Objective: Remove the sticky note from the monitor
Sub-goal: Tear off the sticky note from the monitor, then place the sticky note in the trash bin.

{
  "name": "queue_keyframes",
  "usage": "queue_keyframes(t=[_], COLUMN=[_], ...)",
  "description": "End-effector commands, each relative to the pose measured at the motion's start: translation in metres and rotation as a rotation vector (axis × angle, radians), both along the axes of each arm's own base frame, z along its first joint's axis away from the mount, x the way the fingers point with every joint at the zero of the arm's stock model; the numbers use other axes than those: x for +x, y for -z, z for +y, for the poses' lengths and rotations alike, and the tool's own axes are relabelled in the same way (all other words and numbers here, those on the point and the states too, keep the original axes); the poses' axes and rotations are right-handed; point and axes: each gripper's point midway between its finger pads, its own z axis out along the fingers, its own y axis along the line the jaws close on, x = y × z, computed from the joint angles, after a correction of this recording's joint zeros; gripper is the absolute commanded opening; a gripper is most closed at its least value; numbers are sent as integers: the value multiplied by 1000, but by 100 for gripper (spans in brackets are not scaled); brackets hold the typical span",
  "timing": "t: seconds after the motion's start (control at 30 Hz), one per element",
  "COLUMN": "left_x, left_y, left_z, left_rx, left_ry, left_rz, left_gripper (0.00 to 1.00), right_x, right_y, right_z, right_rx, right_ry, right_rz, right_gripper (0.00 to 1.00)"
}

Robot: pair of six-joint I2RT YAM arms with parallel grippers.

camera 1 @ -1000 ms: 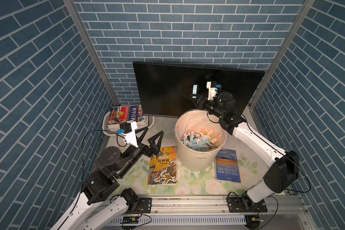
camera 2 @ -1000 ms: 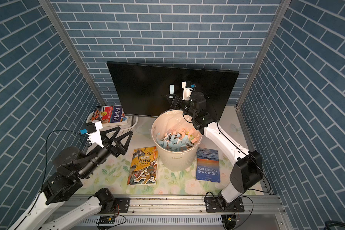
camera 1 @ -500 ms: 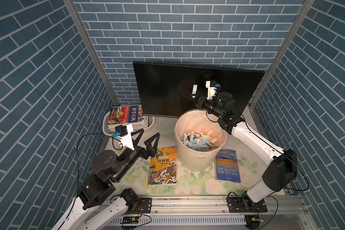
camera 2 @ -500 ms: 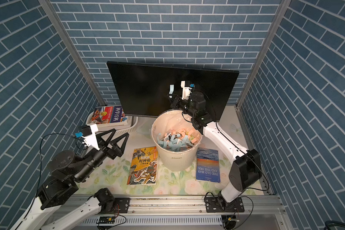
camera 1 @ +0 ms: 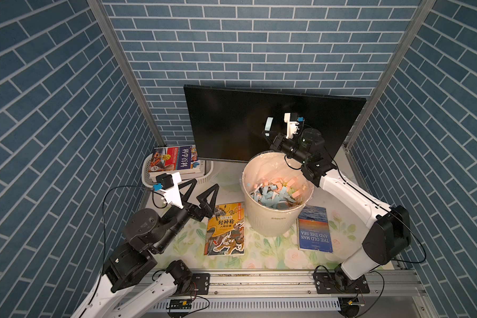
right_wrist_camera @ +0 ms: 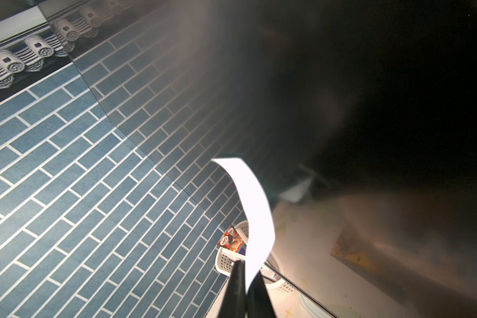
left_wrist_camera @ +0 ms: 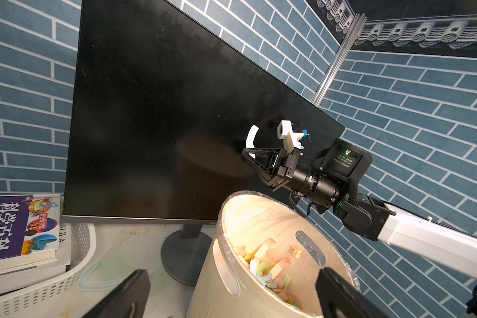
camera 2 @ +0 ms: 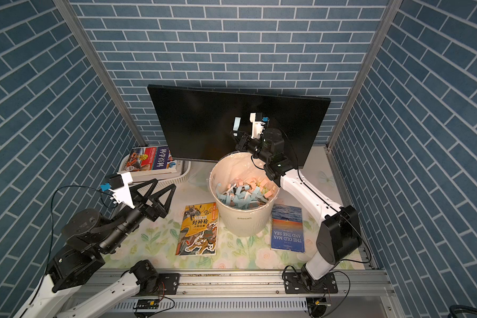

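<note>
At the left side of the desk [camera 1: 259,256] the left arm [camera 1: 146,231] hovers above the cloth. Its jaws stand wide apart and hold nothing, so it takes no part in the work at this moment. Behind it, in the back-left corner, a white basket [camera 1: 147,176] carries a stack of books [camera 1: 174,161]. A yellow book [camera 1: 226,228] lies flat near the front edge.

In the middle stands the white bin [camera 1: 270,220], which holds many used notes in blue, pink and yellow. Behind it, along the back edge, the monitor [camera 1: 226,124] stands upright with a dark screen. The sticky note [camera 1: 268,124] is a pale blue strip in front of the middle of the screen, above the bin's back rim.

The right arm [camera 1: 347,195] reaches over the bin, and its jaws are closed tight on the lower end of this note. In the right wrist view the note [right_wrist_camera: 255,209] curls upward from the jaws toward the glass. Whether its upper end is glued to the screen or already free I cannot tell.

A blue book [camera 1: 314,231] lies to the right of the bin.

I judge that reaching and gripping are done. What is left is to pull the strip clear of the glass and then — most likely — to release it over the bin.
</note>
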Motion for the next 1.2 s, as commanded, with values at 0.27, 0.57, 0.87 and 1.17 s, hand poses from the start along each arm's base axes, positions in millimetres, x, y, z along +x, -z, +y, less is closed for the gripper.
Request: queue_keyframes(t=[0.27,0.57,0.87,1.17], left_x=[1,6,9,11], left_y=[-7,-3,-1,-1], left_z=[-7,-17,-23,-26], left_rx=[-21,-19,-16,-17], left_ry=[30,50,61,70], left_rz=[-1,6,9,9], left_gripper=[100,100,100,100], right_x=[-30,-56,-92,-128], right_y=[-18,-5,20,58], right_z=[-17,-22,-21,-26], right_rx=[40,-50,-267,-562], right_ry=[-19,-46,-70,-90], right_rz=[-41,-49,-75,-72], right_gripper=[0,0,0,0])
